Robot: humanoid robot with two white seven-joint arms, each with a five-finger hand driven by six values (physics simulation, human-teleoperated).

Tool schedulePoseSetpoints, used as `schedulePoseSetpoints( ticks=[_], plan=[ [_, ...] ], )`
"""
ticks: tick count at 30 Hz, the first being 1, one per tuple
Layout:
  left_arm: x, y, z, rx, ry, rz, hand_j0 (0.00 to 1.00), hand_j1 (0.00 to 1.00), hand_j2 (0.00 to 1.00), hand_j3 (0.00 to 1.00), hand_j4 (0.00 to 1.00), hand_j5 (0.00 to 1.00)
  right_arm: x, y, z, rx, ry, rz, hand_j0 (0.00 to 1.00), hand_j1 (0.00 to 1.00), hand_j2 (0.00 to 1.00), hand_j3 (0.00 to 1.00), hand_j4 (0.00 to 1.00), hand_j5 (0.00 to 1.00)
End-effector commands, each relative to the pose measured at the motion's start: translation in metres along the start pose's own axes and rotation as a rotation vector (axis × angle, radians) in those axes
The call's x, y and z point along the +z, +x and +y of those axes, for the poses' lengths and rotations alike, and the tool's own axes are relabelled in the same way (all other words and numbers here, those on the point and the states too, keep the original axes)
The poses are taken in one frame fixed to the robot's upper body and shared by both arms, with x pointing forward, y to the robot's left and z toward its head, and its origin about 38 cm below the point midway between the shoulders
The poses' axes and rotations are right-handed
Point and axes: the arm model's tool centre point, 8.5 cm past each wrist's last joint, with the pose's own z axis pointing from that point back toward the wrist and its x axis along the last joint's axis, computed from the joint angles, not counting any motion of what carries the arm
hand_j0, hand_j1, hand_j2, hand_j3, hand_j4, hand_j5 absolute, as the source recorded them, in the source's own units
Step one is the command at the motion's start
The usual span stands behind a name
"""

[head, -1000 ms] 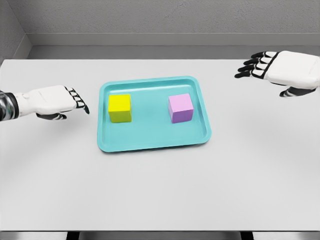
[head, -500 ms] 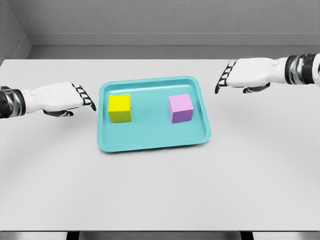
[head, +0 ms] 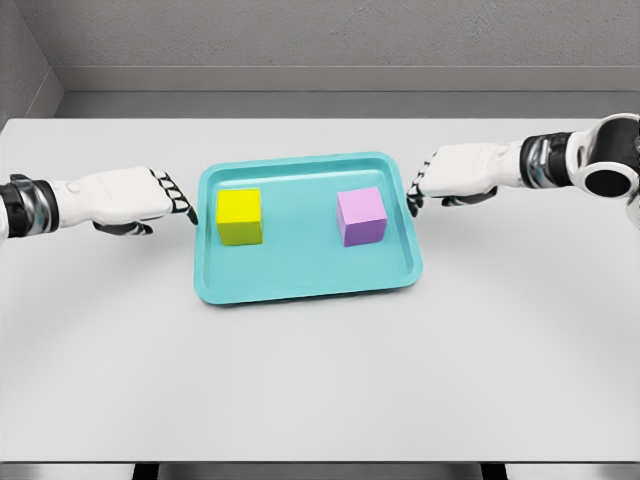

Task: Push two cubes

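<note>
Left hand (head: pixel 125 198) and right hand (head: pixel 455 175), both flat, fingers extended inward.

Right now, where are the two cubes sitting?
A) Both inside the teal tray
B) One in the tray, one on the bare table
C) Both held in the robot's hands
A: the yellow cube and the pink cube both rest inside the teal tray, untouched by either hand.

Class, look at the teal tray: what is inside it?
Inside the teal tray sit a yellow cube on the left and a pink cube on the right, apart. The tray floor beneath each cube is covered.
</note>
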Motion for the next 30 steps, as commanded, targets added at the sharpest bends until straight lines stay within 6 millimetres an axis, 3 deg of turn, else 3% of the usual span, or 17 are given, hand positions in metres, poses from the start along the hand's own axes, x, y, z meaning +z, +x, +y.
schedulePoseSetpoints(
  ticks=[1,30],
  plan=[
    [-0.005,0.003,0.0,0.01,0.006,-0.009,0.73,0.73,0.73,0.73,0.73,0.73,-0.007,-0.002,0.001,-0.023,-0.006,-0.001,0.57,0.57,0.57,0.57,0.57,0.57],
    [-0.019,0.01,0.014,-0.014,0.036,-0.033,0.73,0.73,0.73,0.73,0.73,0.73,-0.047,0.008,0.0,-0.077,-0.013,-0.048,0.57,0.57,0.57,0.57,0.57,0.57]
  ],
)
